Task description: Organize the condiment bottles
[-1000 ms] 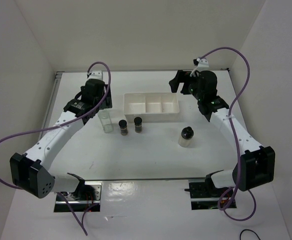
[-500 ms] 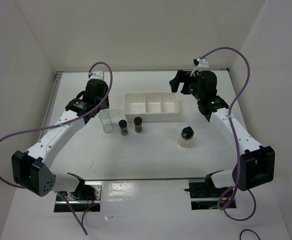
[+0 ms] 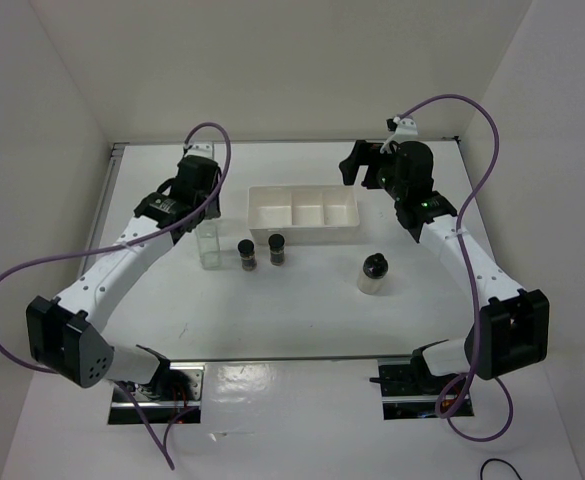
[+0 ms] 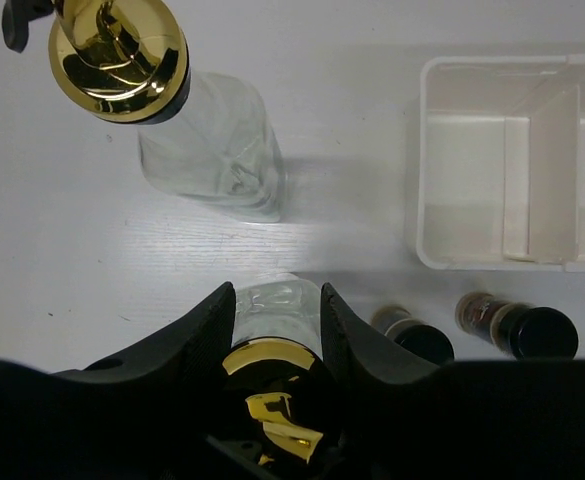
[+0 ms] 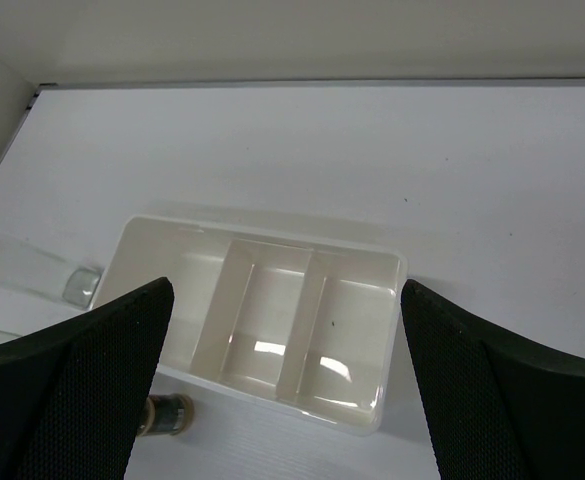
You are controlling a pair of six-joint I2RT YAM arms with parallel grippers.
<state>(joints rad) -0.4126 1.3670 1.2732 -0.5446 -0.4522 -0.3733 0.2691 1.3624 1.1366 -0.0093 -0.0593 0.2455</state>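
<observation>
My left gripper (image 4: 277, 295) is shut on the neck of a tall clear glass bottle (image 4: 272, 305) with a gold pourer top; from above, its body (image 3: 210, 245) stands below the gripper (image 3: 204, 212). A second tall gold-topped bottle (image 4: 212, 150) stands just beyond it, hidden under the arm in the top view. Two small dark black-capped jars (image 3: 247, 254) (image 3: 277, 250) stand right of the held bottle, also seen by the left wrist (image 4: 417, 338) (image 4: 522, 328). A squat pale black-capped jar (image 3: 373, 273) sits further right. My right gripper (image 3: 357, 165) (image 5: 287, 340) hangs open above the tray, holding nothing.
A white divided tray (image 3: 302, 187) lies at the back centre with nothing in its three compartments (image 5: 392, 270) (image 4: 417, 160). White walls enclose the table on the left, back and right. Purple cables loop off both arms.
The left gripper's jaws have closed on the tall bottle's neck, and the arm and bottle have shifted slightly, the bottle standing straighter. The right arm has not moved.
</observation>
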